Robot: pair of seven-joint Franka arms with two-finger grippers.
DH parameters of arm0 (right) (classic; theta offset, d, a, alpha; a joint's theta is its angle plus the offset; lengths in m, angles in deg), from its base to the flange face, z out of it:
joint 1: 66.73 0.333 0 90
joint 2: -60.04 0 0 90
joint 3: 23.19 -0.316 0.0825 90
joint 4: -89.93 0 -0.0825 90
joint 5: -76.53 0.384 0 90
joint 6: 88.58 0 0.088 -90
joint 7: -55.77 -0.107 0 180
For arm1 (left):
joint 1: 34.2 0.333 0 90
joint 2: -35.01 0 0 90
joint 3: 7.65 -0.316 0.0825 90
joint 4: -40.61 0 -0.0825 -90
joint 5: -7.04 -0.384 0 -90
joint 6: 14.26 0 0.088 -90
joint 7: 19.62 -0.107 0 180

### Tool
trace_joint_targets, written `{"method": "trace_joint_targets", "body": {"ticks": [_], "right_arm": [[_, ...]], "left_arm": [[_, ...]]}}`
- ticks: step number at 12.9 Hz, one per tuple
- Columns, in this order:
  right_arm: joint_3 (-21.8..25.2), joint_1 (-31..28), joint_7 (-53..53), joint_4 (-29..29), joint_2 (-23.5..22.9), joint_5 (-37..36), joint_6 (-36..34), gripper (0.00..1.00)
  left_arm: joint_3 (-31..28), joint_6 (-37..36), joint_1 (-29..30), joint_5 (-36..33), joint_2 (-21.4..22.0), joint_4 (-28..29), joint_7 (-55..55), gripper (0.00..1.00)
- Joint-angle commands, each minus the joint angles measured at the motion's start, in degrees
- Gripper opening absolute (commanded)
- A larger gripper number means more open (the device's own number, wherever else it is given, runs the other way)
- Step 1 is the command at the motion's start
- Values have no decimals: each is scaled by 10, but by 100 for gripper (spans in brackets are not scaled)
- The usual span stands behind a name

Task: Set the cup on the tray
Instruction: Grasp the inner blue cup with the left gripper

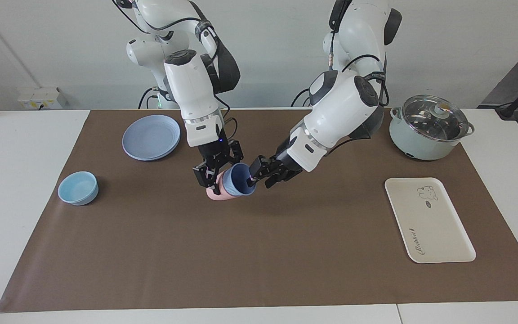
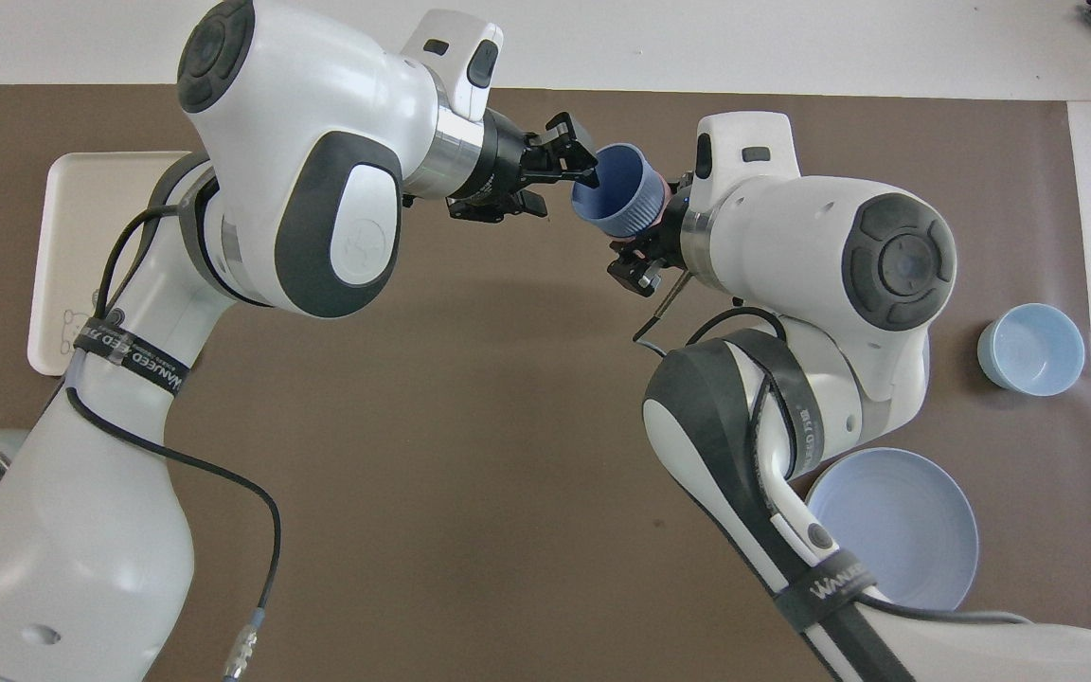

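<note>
The periwinkle-blue cup [image 1: 238, 181] lies tilted, nested in the salmon-pink cup [image 1: 214, 191], with its mouth toward the left arm. Both are up over the middle of the brown mat. My right gripper [image 1: 217, 170] is shut on the pink cup from above. My left gripper [image 1: 261, 179] is closing on the blue cup's rim, one finger inside the mouth. In the overhead view the blue cup [image 2: 617, 189] sits between the left gripper [image 2: 576, 161] and the right gripper [image 2: 659, 227]. The cream-white tray [image 1: 430, 220] lies bare at the left arm's end of the table, also showing in the overhead view [image 2: 81, 218].
A round periwinkle plate [image 1: 151, 137] lies near the right arm's base. A low light-blue bowl [image 1: 78, 187] sits at the right arm's end of the mat. A pale green pot with a glass lid [image 1: 430, 128] stands nearer to the robots than the tray.
</note>
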Motion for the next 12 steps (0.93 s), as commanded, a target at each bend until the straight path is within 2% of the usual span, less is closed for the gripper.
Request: {"method": "trace_joint_targets", "body": {"ticks": [1, 3, 5, 8, 12], "right_arm": [[0, 0, -12, 9, 13, -16, -3, 0], [0, -1, -11, 12, 13, -16, -1, 0], [0, -1, -11, 13, 12, -16, 2, 0], [0, -1, -10, 13, 12, -16, 3, 0], [0, -2, -7, 16, 12, -16, 4, 0]], "left_arm": [[-6, -4, -17, 7, 30, 40, -10, 57], [-6, 5, -21, 10, 42, 65, -10, 43], [-6, 4, -19, 13, 42, 63, -9, 22], [-6, 3, -16, 13, 40, 62, -5, 1], [-6, -4, -12, 13, 39, 59, -2, 0]]}}
